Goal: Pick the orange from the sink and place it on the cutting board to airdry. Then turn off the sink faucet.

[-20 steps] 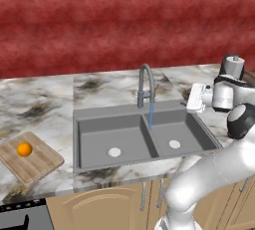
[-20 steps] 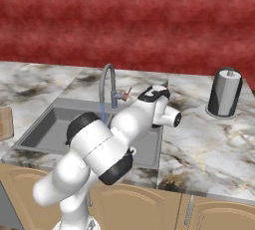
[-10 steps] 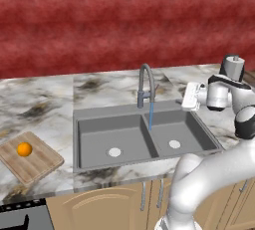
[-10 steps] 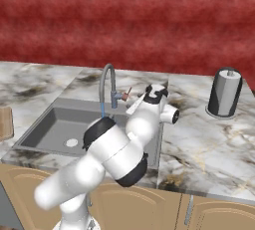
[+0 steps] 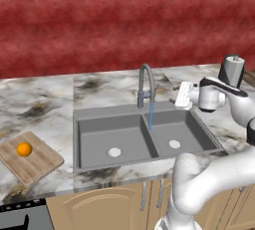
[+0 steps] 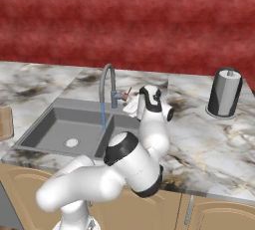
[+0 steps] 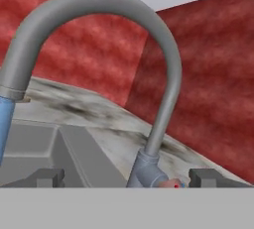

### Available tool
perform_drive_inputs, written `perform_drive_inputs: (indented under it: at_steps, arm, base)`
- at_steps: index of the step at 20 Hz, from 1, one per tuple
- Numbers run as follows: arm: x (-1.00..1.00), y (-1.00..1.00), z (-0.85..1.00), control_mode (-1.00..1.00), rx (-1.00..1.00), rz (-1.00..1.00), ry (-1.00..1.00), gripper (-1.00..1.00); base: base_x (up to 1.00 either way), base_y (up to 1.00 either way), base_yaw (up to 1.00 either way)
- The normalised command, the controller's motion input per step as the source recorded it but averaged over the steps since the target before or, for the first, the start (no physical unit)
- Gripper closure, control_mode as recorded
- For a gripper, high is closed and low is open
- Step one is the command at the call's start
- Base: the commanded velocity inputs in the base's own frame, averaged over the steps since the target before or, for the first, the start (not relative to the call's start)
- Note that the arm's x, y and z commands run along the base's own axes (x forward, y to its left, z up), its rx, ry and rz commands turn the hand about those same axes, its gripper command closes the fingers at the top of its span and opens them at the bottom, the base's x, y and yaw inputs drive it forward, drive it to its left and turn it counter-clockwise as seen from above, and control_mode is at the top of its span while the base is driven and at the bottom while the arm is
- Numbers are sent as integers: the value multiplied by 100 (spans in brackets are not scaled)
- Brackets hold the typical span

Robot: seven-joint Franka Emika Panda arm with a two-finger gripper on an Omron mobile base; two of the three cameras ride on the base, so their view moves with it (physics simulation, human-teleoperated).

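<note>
The orange (image 5: 24, 149) lies on the cutting board (image 5: 35, 164) at the counter's left end, far from the arm. Water runs in a blue stream from the sink faucet (image 5: 146, 82) into the grey sink (image 5: 89, 124). My gripper (image 5: 178, 97) hovers just right of the faucet's base, fingers pointing at it. In the hand view the gripper (image 7: 127, 178) is open, its dark fingertips (image 7: 47, 177) wide apart, with the faucet (image 7: 163, 99) base and its small red-and-blue-tipped handle (image 7: 173, 185) between them. From the right, the gripper (image 6: 128, 100) sits beside the faucet (image 6: 106, 82) above the sink (image 6: 50, 124).
A dark cylinder with a white top (image 5: 232, 69) stands on the counter at the far right, behind my arm; it is also the dark cylinder (image 6: 225, 93) in the right base view. A red wall backs the marble counter (image 5: 45, 94). The board's corner (image 6: 4, 123) shows at the left.
My hand has moved left, closer to the faucet's base, and the elbow has swung down and forward. The orange, the board and the running water are unchanged.
</note>
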Motion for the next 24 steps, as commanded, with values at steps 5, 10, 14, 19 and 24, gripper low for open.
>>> perform_drive_inputs:
  at_steps: [5, 10, 14, 19, 24]
  arm:
    - [25, 9, 0, -100, 0, -6, 8, -100]
    - [35, 0, 0, -100, 0, -3, 16, -100]
    - [36, 1, 0, -100, 0, 0, 16, -100]
    - [28, 0, 0, -100, 0, -1, 17, -100]
    - [21, 0, 0, -100, 0, -1, 15, -100]
  base:
    - [0, 0, 0]
    - [0, 0, 0]
    - [0, 0, 0]
    - [0, 0, 0]
    - [0, 0, 0]
